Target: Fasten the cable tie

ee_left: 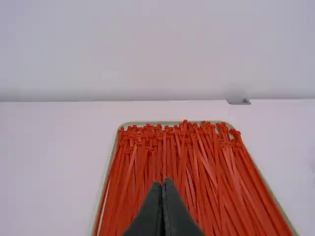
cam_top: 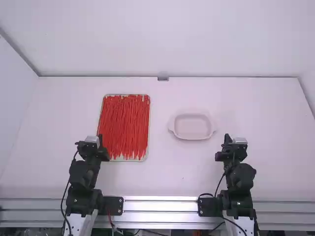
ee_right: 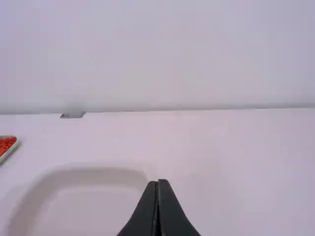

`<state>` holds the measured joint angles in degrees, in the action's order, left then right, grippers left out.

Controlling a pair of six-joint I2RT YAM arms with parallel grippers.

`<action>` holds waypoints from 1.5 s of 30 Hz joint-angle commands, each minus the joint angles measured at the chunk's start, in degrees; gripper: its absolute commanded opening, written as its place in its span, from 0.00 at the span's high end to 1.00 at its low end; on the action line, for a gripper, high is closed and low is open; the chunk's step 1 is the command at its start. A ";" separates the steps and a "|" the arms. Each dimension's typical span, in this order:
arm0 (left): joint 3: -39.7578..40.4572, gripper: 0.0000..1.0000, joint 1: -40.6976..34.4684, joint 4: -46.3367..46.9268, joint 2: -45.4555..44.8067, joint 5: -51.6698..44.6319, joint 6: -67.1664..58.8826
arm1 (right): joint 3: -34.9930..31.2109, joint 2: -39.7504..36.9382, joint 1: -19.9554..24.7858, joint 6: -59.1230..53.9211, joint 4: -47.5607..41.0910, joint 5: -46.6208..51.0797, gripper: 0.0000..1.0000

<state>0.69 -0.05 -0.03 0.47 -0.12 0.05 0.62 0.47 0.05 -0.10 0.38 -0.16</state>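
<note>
Your left tool (ee_left: 163, 181), pressed together, is nearer: the cable ties (cam_top: 124, 127) lie just above it, lengthwise up the frame. Your right tool (ee_right: 157, 182) is likewise together.

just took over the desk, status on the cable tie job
Left hand shut, at tray near edge. Right hand shut, by white dish. Cable ties piled in tray, none held. No obstruction seen.

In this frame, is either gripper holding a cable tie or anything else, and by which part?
Nothing is held. The left gripper and right gripper are both shut empty; the red cable ties lie in their tray.
</note>
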 commanded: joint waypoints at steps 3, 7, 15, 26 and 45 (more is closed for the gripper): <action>0.08 0.99 0.00 -0.01 0.10 -0.02 0.01 | 0.04 0.08 0.00 -0.10 0.05 0.03 0.99; 0.64 0.98 0.00 0.08 0.77 -0.13 0.06 | 0.36 0.67 -0.04 -0.05 0.12 -0.06 0.98; 4.25 0.92 0.00 1.64 5.39 -0.82 0.28 | 2.69 4.69 -0.58 -0.01 -0.30 -0.44 0.92; 13.54 0.76 0.01 5.66 18.74 -3.13 0.77 | 9.82 16.83 -2.51 0.24 -2.10 -1.43 0.76; 34.49 0.39 0.03 15.43 47.71 -7.96 3.32 | 24.96 40.92 -6.79 2.26 -6.86 -4.89 0.39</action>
<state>32.23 -0.05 14.92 45.89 -6.57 2.46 22.41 39.29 -6.22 1.61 -6.28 -4.34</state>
